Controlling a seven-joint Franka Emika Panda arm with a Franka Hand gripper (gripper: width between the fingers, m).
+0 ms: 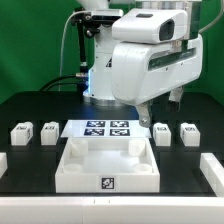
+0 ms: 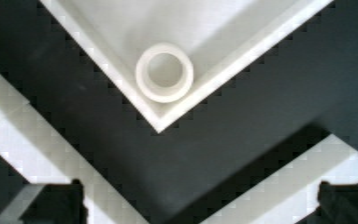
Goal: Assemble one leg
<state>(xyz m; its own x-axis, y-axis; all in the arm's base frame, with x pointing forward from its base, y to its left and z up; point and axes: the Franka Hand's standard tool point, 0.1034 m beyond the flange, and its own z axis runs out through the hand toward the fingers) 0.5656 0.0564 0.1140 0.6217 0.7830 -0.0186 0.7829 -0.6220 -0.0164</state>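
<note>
Four legs, small white blocks with tags, stand in a row on the black table: two at the exterior view's left (image 1: 22,131) (image 1: 49,130) and two at its right (image 1: 163,131) (image 1: 188,131). The large white tray-like piece (image 1: 72,165) lies at the front centre. My gripper (image 1: 145,112) hangs near its front right corner. In the wrist view my gripper (image 2: 197,205) is open and empty, its dark fingers (image 2: 51,200) far apart. A white corner of the tray-like piece (image 2: 87,25) with a round ring socket (image 2: 163,72) lies below it. No leg shows in the wrist view.
The marker board (image 1: 107,128) lies behind the tray-like piece, between the two pairs of legs. White strips lie at the table's left (image 1: 3,160) and right (image 1: 212,170) edges. The arm's bulky white body fills the upper middle of the exterior view.
</note>
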